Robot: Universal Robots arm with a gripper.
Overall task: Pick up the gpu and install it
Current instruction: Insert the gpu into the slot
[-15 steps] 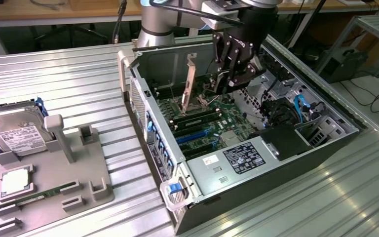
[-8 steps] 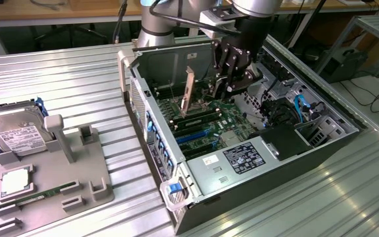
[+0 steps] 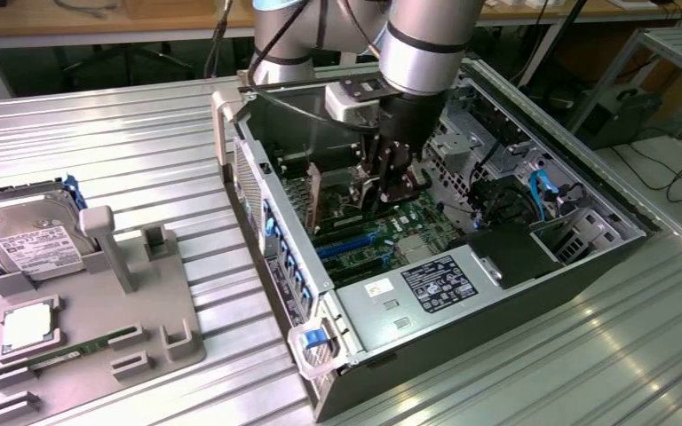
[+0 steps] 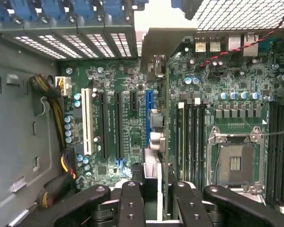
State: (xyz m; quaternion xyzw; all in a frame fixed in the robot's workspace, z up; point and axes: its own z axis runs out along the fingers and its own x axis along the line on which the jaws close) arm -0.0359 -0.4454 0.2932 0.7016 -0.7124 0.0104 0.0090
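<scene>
The gpu stands on edge inside the open computer case, a green-brown card between the arm and the case's rear wall. In the wrist view the gpu appears edge-on as a thin strip. It runs from between my fingers to its metal bracket at the rear slot openings. My gripper is shut on the card's near end. The card lies right along the long blue slot of the motherboard; whether it sits in the slot I cannot tell.
Black and white expansion slots, a bundle of yellow and black cables and the bare CPU socket flank the card. Outside the case, a grey fixture holds a hard drive, a CPU and a RAM stick.
</scene>
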